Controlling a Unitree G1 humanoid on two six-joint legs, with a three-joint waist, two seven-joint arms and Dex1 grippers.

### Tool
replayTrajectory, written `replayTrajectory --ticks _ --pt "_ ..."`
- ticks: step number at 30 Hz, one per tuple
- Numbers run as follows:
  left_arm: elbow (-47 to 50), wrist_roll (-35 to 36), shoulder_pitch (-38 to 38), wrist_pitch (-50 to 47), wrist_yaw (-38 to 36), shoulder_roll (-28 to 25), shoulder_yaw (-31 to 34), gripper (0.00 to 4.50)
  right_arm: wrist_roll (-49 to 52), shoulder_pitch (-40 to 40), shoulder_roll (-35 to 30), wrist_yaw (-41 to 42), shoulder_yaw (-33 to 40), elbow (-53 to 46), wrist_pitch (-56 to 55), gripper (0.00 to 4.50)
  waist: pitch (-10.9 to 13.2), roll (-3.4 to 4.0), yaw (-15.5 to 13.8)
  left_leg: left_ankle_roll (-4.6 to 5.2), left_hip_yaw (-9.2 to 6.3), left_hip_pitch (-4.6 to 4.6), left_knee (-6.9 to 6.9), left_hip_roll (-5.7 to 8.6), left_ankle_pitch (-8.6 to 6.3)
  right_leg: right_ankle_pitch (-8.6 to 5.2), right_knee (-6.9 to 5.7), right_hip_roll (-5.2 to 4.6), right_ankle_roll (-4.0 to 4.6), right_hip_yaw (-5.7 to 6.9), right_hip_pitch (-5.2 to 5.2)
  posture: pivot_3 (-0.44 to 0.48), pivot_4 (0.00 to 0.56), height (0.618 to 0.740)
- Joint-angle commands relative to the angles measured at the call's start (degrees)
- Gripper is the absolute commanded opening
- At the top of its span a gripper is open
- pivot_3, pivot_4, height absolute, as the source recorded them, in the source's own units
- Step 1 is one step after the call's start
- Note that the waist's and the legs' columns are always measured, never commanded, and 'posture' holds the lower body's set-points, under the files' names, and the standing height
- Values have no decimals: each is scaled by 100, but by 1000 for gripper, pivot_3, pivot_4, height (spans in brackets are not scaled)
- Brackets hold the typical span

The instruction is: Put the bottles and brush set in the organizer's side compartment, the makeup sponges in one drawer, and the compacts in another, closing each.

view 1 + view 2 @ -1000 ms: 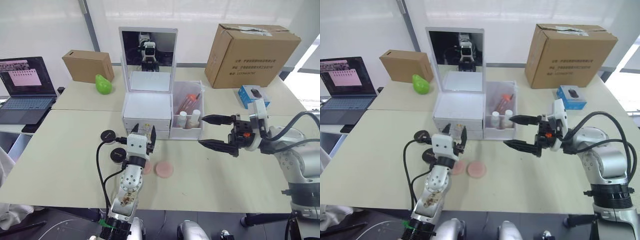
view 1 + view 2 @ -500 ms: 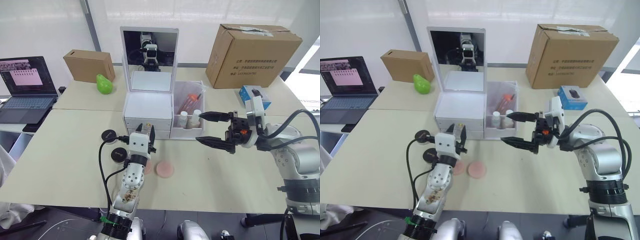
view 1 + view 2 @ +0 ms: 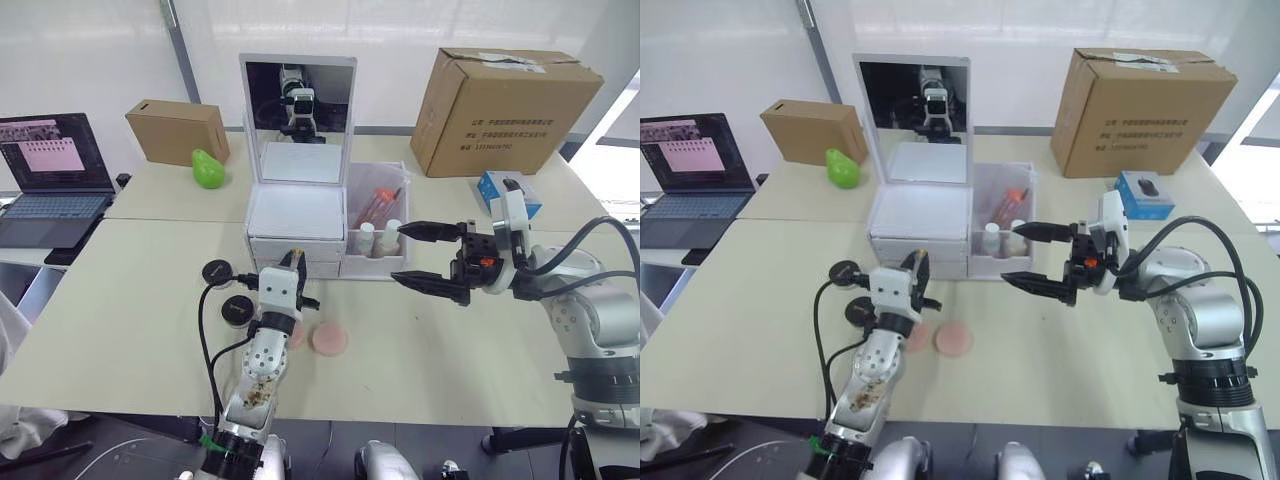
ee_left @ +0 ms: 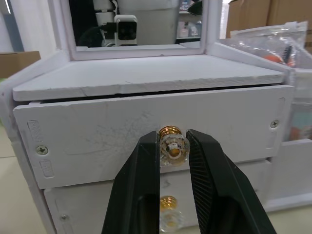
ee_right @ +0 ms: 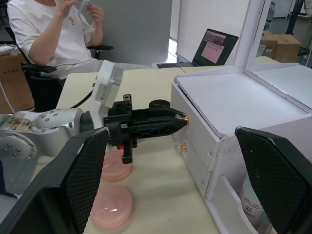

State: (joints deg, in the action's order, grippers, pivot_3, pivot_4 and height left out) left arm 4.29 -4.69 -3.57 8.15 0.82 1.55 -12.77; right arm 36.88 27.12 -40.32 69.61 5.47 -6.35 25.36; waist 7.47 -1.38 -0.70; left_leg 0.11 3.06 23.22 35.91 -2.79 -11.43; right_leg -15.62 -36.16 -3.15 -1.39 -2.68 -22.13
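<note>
1. The upper drawer (image 4: 146, 134) of the organizer (image 3: 296, 215) is the thing in hand. It sits shut under the white top deck, and its gold knob (image 4: 173, 144) lies between the two black fingers of my left gripper (image 4: 173, 146), which are closed on it or very nearly so.
2. To do this well, I judge I should pinch the knob squarely and pull straight back along the drawer's run, level, so the light box does not slide or tip toward me. I should stop once the opening is wide enough for a flat puff.
3. The lower drawer (image 4: 156, 214) is also shut, its knob just beneath my fingers.
4. The makeup sponges (image 5: 111, 204) lie on the bench (image 3: 130, 300) just in front of the drawers, side by side and close to my left arm, ready for the opened drawer.
5. The compacts (image 3: 215, 271) rest on the bench left of the organizer, one nearer me than the other.
6. The side compartment (image 3: 375, 262) at the organizer's right already holds the bottles (image 3: 380, 238), standing by its low front wall, and the brush set (image 3: 378, 205), leaning behind them.
7. My right gripper (image 3: 430, 258) hovers wide apart, holding nothing, just right of that compartment above the bench.
</note>
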Motion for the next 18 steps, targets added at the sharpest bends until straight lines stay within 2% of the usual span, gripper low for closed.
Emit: replayTrajectory --ticks 1,10,18 --pt "600 129 504 254 -436 -247 -165 547 173 19 -69 -68 213 -263 52 4500 -1 2 1 0 0 -1 0 -1 0 0 -1 0 0 1 0 0 150 740" --pt "1637 327 1722 151 -797 -538 -333 547 497 102 -84 -329 514 -409 293 4500 -1 4 -4 0 5 1 0 -3 0 0 2 -9 2 4 -1 0 150 740" --pt "1832 328 1872 -27 -769 -486 -299 547 479 114 -93 -338 504 -342 264 4500 0 5 -6 0 6 2 0 -2 0 -2 3 -8 3 4 -2 0 150 740"
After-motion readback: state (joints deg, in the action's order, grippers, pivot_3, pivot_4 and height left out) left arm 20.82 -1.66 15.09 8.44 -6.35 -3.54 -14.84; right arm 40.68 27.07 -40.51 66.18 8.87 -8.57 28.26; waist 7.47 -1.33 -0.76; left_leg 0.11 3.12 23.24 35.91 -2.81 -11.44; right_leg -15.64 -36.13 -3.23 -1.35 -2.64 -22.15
